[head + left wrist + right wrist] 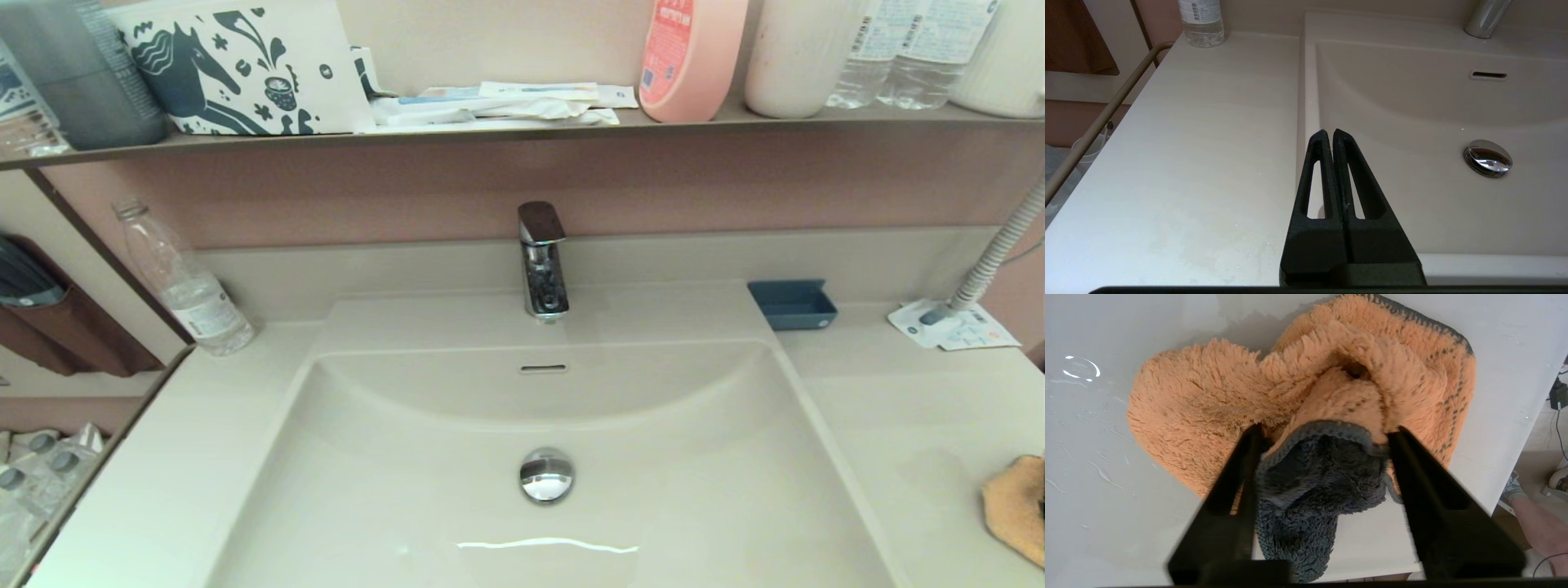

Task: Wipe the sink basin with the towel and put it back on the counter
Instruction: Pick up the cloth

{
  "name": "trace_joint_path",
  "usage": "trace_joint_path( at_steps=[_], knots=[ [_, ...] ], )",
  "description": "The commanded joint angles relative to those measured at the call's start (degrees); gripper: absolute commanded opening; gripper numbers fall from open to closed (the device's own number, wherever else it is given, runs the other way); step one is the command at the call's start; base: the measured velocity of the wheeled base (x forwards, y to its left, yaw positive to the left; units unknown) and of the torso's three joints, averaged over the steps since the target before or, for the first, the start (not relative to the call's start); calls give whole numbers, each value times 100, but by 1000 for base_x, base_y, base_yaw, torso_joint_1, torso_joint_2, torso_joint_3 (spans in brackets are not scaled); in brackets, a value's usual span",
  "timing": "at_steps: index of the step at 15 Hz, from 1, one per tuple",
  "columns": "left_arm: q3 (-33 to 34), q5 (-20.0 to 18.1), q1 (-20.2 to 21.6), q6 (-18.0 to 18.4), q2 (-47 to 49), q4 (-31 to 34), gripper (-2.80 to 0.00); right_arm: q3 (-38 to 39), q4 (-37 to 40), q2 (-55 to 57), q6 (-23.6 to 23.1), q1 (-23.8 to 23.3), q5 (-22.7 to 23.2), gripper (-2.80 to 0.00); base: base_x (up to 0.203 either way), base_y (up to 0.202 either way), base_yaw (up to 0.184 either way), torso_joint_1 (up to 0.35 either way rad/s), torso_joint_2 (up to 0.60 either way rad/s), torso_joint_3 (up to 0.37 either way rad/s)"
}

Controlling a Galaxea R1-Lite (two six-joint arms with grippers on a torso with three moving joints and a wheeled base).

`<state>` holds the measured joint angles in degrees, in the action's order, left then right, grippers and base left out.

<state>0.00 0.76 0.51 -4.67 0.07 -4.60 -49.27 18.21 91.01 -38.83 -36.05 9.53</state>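
The orange-tan towel (1208,412) lies bunched on the counter (1106,465) near its front right edge, with a dark grey fold turned up. My right gripper (1326,430) is open, its fingers spread on either side of that grey fold. In the head view only a corner of the towel (1016,510) shows at the right border, on the counter (898,425). The sink basin (653,457) holds nothing but its chrome drain plug (546,474). My left gripper (1329,132) is shut and empty, hovering over the basin's front left rim.
A chrome faucet (541,261) stands behind the basin. A clear bottle (184,282) is at the back left. At the back right are a blue tray (792,304), a corrugated hose (992,261) and paper packets (951,327). Water drops (1081,367) lie beside the towel.
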Motion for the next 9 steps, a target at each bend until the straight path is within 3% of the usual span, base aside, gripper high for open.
trace_joint_path(
  at_steps=[1, 9],
  knots=[
    [0, 3, 2, -7, 4, -6, -280, -8, 16, -34, -19, -4, 11, -280, 0, 0, 0, 0, 0, 0],
    [0, 3, 2, -7, 10, -6, -280, -62, 412, -725, -36, -275, 13, -280, 0, 0, 0, 0, 0, 0]
  ],
)
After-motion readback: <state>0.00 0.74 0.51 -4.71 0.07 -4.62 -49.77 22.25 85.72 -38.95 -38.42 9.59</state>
